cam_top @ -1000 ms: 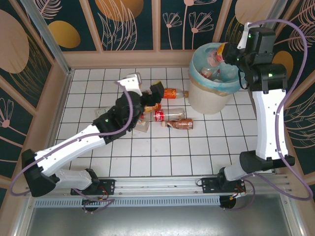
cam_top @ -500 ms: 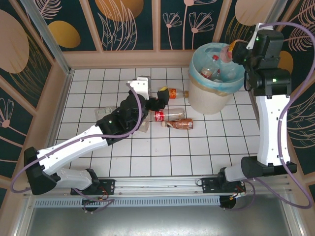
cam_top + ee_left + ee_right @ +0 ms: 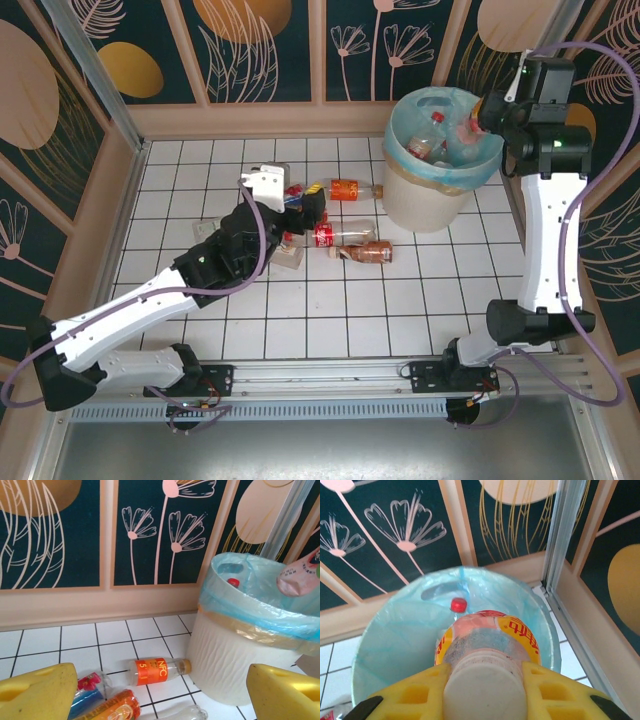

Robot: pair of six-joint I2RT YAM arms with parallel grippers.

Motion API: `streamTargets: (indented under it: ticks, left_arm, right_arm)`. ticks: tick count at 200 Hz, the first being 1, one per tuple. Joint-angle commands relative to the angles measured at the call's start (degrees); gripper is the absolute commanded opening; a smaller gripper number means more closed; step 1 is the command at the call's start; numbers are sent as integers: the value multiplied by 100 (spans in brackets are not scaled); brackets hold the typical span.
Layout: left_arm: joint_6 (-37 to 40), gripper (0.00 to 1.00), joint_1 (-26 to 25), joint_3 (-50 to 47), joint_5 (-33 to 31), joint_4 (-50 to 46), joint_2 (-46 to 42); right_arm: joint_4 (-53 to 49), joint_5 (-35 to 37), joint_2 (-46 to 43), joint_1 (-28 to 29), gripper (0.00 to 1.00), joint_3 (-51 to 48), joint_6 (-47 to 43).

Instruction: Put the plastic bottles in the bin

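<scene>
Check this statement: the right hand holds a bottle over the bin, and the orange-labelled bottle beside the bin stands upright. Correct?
No. The orange-labelled bottle lies on its side, as the left wrist view shows. The right hand does hold a bottle over the bin.

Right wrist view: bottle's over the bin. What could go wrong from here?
1. The right gripper holds the pink bottle near the bin's right rim; released there, it may clip the rim and fall outside.
2. The left gripper, open, hovers high above tightly packed floor bottles; closing down among them could nudge neighbours or catch two.
</scene>
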Motion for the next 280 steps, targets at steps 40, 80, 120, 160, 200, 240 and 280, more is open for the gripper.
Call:
streamTargets:
  ticks: [40, 80, 120, 160, 200, 240, 280]
  left_arm:
    - [-271, 87, -17, -432, -42, 58, -297]
    - [-384, 87, -11, -453, -16, -123, -351]
    - [-485, 87, -12, -524, 30, -261, -338]
    - [-647, 87, -14, -567, 166, -325, -289]
    - [-746, 87, -12, -578, 254, -320, -248]
    - [-795, 87, -14, -557, 331, -359, -93]
    - [-794, 87, -9, -440, 450, -419, 103]
  right_arm:
    - [-186, -367, 49, -33, 0, -580, -34]
    - [-71, -505, 16, -29, 0, -915, -7]
    - [-33, -610, 44, -36, 0, -1101, 1]
    - [-2, -615, 136, -35, 0, -1285, -12]
    - [65, -610, 313, -31, 0, -1506, -25]
    - [79, -797, 566, -33, 0, -1572, -51]
    - [96, -907, 785, -34, 0, -1547, -95]
